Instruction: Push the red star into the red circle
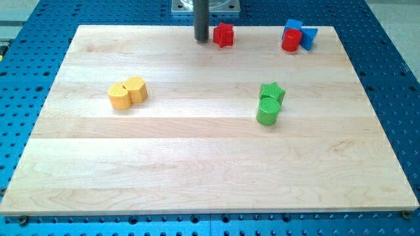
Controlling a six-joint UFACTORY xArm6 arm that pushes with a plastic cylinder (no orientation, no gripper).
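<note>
The red star (224,35) lies near the board's top edge, a little right of centre. The red circle (290,40) lies further to the view's right along the same edge, touching two blue blocks. My tip (201,39) stands on the board just left of the red star, with a narrow gap between them. The rod rises straight out of the view's top.
A blue cube (293,27) and a blue triangular block (307,37) press against the red circle. A green star (272,92) touches a green cylinder (268,111) at centre right. Two yellow blocks (128,92) lie together at the left. The wooden board (197,164) rests on a blue perforated table.
</note>
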